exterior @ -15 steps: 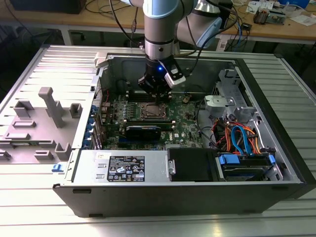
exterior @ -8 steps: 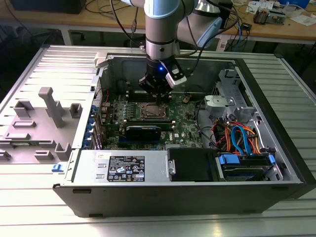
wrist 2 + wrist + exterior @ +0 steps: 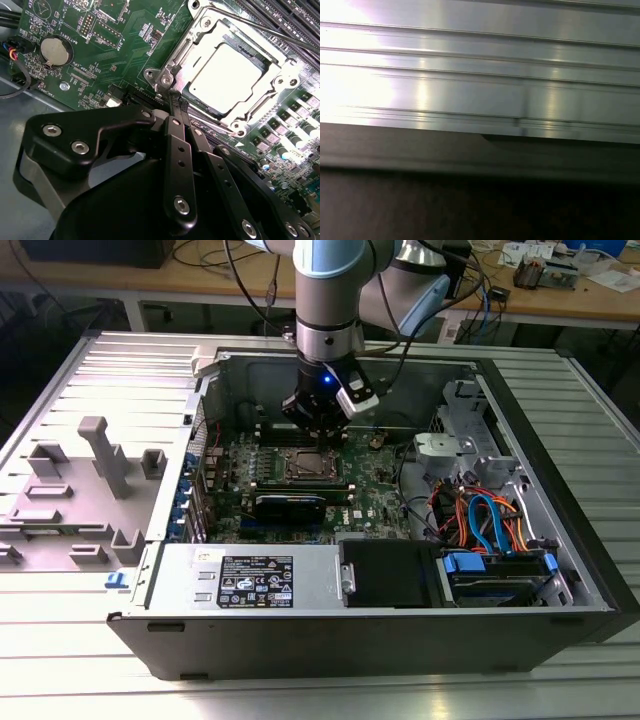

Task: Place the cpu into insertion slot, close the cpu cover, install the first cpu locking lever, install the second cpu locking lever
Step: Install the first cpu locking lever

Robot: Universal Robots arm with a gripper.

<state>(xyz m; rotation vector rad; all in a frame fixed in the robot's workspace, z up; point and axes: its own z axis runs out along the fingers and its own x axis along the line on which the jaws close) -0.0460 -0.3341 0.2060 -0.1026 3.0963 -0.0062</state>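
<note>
I have the ribbed silver metal surface (image 3: 60,640) running across the whole exterior frame, and on it the big open grey computer case (image 3: 560,570) fills the middle. Inside, at centre frame, lies the green circuit board (image 3: 385,490), with the arm coming down from the top edge and its black pincer (image 3: 318,427) hanging just above the socket.

In the second wrist view the pincer (image 3: 175,100) rises from the bottom of the frame, and its black fingers (image 3: 178,150) look drawn together to a point with nothing between them, the tip just beside the socket's near corner. The square insertion slot with its silver metal rim (image 3: 200,40) sits in the upper right of that frame. The thin silver cpu cover frame (image 3: 270,90) appears to lie down over it, and the small flat cpu with its pale silver-grey top (image 3: 225,75) shows through the cut-out, so I judge it seated.

I judge the chip light, rigid and slick on top, with delicate contacts beneath; I'd take it by its edges only. The cover is thin stiff sheet metal, best pressed on its frame.
</note>
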